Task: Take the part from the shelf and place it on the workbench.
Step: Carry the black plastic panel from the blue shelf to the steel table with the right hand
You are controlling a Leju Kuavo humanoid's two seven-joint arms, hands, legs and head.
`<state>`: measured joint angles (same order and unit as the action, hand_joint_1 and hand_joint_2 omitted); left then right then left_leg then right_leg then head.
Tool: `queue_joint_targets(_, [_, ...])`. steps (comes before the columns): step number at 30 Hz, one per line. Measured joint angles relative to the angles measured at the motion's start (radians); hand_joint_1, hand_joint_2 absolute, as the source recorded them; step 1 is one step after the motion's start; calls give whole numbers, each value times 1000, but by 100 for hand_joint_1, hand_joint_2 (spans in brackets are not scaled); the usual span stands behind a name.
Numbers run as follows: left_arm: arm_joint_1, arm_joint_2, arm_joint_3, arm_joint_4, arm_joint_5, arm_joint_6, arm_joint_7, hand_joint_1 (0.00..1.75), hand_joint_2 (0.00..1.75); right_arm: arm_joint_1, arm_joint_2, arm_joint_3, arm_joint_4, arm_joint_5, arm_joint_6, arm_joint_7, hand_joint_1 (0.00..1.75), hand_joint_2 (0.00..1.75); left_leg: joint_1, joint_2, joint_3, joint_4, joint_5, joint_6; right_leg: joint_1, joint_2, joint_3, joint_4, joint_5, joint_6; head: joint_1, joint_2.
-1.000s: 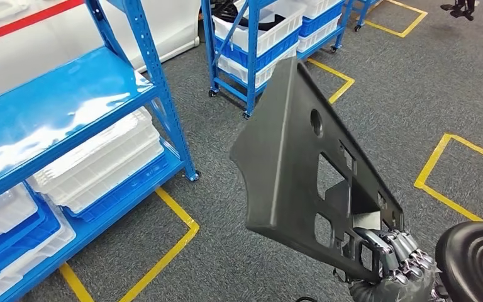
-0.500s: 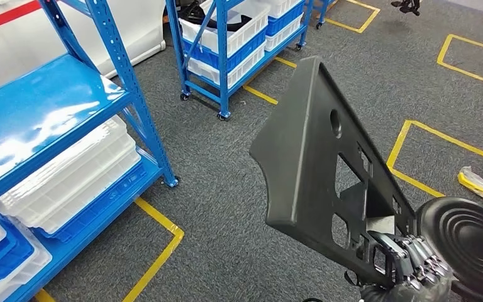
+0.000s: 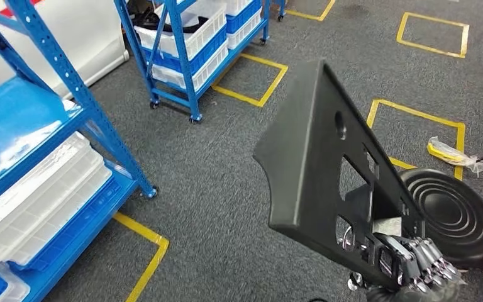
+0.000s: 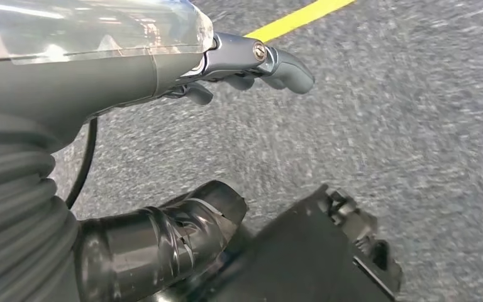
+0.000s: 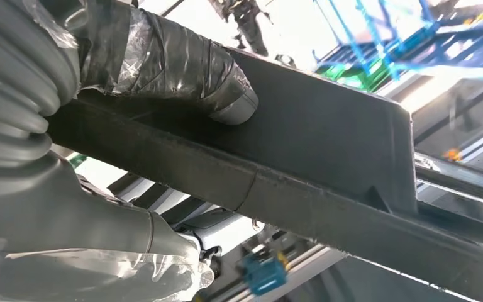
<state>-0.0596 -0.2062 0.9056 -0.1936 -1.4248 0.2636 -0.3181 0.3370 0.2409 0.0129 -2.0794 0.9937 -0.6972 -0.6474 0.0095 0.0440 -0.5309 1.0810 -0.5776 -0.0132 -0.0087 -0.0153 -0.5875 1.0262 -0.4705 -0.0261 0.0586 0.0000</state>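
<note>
The part [image 3: 314,157] is a large dark grey plastic panel with a round hole and several square cut-outs. It stands tilted upright over the carpet at centre right of the head view. My right hand [image 3: 415,261] grips its lower edge, fingers wrapped through the cut-outs. In the right wrist view the taped thumb [image 5: 163,63] presses on the part [image 5: 327,145], whose long edge runs across the picture. My left hand [image 4: 239,63] hangs over the grey carpet with its fingers apart and nothing in them.
A blue shelf [image 3: 69,88] with stacked white crates [image 3: 38,201] stands at the left. A wheeled blue rack [image 3: 182,38] with white bins is further back. Yellow tape [image 3: 144,251] marks the carpet. A black ribbed disc [image 3: 453,214] and a plastic bag [image 3: 453,154] lie at the right.
The whole view has swung right: shelf and rack slid to the left, and the black disc and bag came more fully into sight. The part stays in my right hand's grip.
</note>
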Motion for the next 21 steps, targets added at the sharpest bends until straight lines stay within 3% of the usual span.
queue_joint_targets(2, [3,0,0,0,0,0,0,0,175,-1,0,0,-2,0,0,0,175,175,1,-29,-64,134,-61,-3,2,18,-1,0,1,-7,0,0])
queue_joint_targets(3, [4,0,0,0,0,1,-1,0,175,-1,0,0,-2,-1,0,0,175,175,1,-32,-92,186,-75,-3,3,29,-1,0,1,-8,0,0])
queue_joint_targets(4, [4,0,0,0,0,1,-3,0,175,-1,0,0,-2,-2,0,0,175,175,1,-34,-104,205,-69,-3,4,40,-1,1,1,-8,0,0])
queue_joint_targets(6, [3,0,0,0,0,3,-6,0,175,-2,0,-1,-2,-6,0,0,175,175,1,-38,-80,137,-5,2,5,61,2,3,0,-7,0,0])
queue_joint_targets(8, [4,0,0,0,0,5,-8,0,175,-3,0,-3,-3,-9,0,0,175,175,2,-68,-29,9,61,9,6,82,1,8,-1,-3,0,0])
queue_joint_targets(10, [4,1,0,0,0,6,-10,0,175,-6,0,-4,-3,-11,0,0,175,175,1,-98,-3,-58,76,15,4,99,-8,12,1,8,0,0])
queue_joint_targets(12, [3,2,1,0,0,6,-12,0,175,-9,1,-6,-2,-12,0,0,175,175,0,-93,1,-71,76,23,1,114,-16,12,6,21,0,0])
queue_joint_targets(14, [2,3,1,0,0,6,-12,0,175,-10,1,-7,-2,-12,0,0,175,175,3,-74,5,-83,84,36,2,92,-28,36,-11,30,2,0])
queue_joint_targets(15, [3,3,1,0,0,5,-13,0,175,-13,1,-8,-2,-12,0,0,175,175,5,-63,6,-88,88,42,3,71,-46,75,-35,34,4,0])
queue_joint_targets(16, [3,3,2,0,0,5,-13,0,175,-15,1,-8,-2,-11,0,0,175,175,3,-52,7,-89,88,45,3,49,-72,131,-66,36,5,0])
queue_joint_targets(18, [6,3,4,0,0,5,-12,0,175,-17,1,-8,1,-11,0,0,175,175,0,-30,6,-89,87,48,-1,30,-131,254,-117,42,6,0])
queue_joint_targets(19, [7,3,5,0,0,4,-12,0,175,-17,1,-8,2,-10,0,0,175,175,-1,-19,7,-89,86,48,-4,26,-144,282,-120,45,6,0])
queue_joint_targets(20, [7,4,5,0,0,3,-12,0,175,-17,1,-9,4,-10,0,0,175,175,-1,-8,8,-89,85,47,-6,23,-138,272,-104,46,6,0])
queue_joint_targets(21, [6,4,6,0,0,1,-12,0,175,-17,1,-9,5,-10,0,0,175,175,-1,1,10,-88,83,45,-8,17,-114,226,-75,47,6,0])
